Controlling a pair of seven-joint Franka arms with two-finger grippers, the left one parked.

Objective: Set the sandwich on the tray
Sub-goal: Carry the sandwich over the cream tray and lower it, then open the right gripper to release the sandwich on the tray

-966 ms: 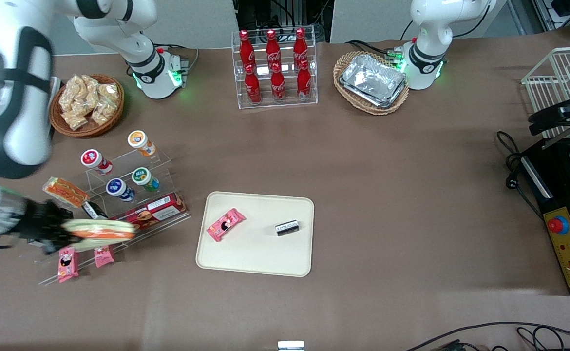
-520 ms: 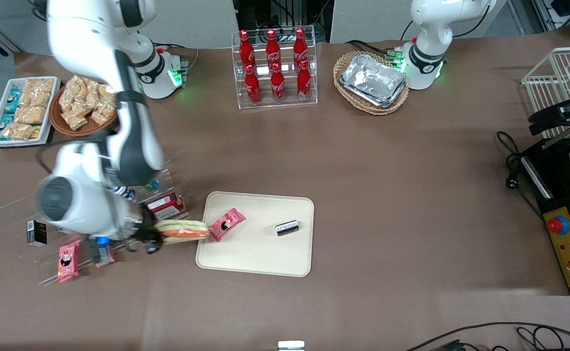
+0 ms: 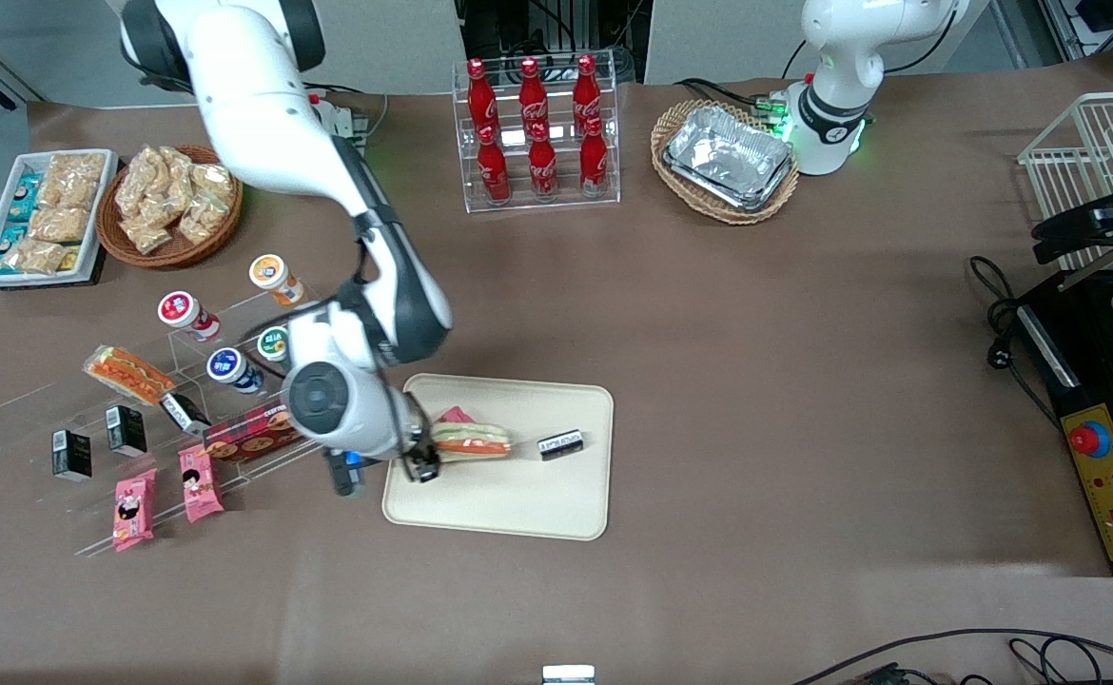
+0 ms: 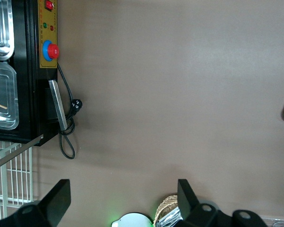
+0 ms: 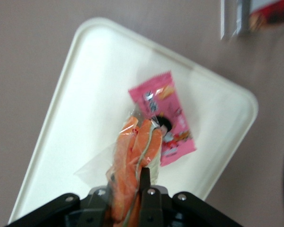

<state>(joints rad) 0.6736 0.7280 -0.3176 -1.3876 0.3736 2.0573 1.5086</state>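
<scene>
Tray (image 3: 518,504): cream, flat on the brown table near its middle; open middle kept free as landing spot.
Sandwich (image 3: 469,440): held level above the tray's edge toward the working arm, not yet set down.
Gripper (image 3: 423,455): clamped on the sandwich's end for carrying.
Pink packet (image 5: 168,120): on tray, partly under the sandwich.
Black packet (image 3: 559,443): on tray, beside the sandwich's tip.

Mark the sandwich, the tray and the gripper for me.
sandwich (image 3: 471,441): front view, middle of the wrapped wedge.
tray (image 3: 518,499): front view, bare floor near its front rim.
gripper (image 3: 426,455): front view, between the fingertips, shut on the sandwich over the tray.
</scene>
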